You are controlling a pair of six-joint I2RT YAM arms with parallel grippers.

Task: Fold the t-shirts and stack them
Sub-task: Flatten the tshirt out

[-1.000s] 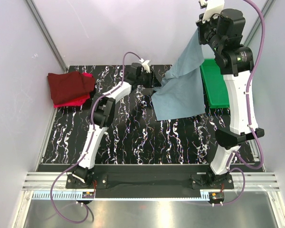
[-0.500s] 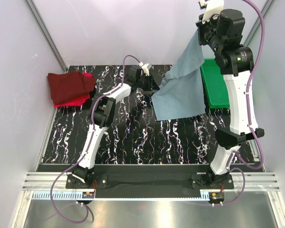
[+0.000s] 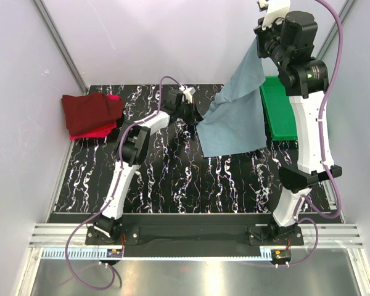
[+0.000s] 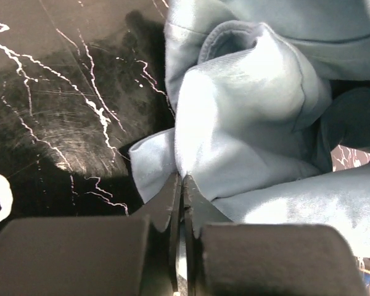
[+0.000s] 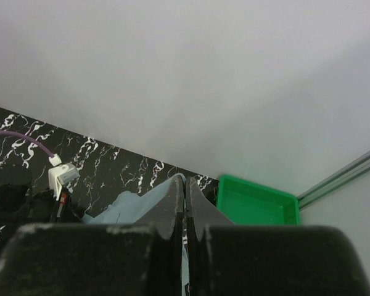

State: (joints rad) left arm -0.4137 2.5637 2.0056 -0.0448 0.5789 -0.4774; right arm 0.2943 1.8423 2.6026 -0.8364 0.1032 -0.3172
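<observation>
The grey-blue t-shirt (image 3: 237,117) hangs from my right gripper (image 3: 259,44), which is raised high at the back right. Its lower part rests on the black marbled table. In the right wrist view that gripper (image 5: 185,182) is shut, with a thin edge of the cloth (image 5: 126,206) pinched between its jaws. My left gripper (image 3: 198,115) reaches the shirt's left edge just above the table. Its jaws (image 4: 180,180) are shut on a bunched fold of the same shirt (image 4: 246,117). A dark maroon t-shirt (image 3: 88,111) lies folded on a bright red one (image 3: 97,131) at the back left.
A green plastic tray (image 3: 281,114) stands at the back right, partly behind the hanging shirt and the right arm; it also shows in the right wrist view (image 5: 256,206). Pale walls close in the table on the left, back and right.
My left gripper has moved down a little at the shirt's left edge and closed from open onto a fold. The right arm and the hanging shirt have barely moved.
</observation>
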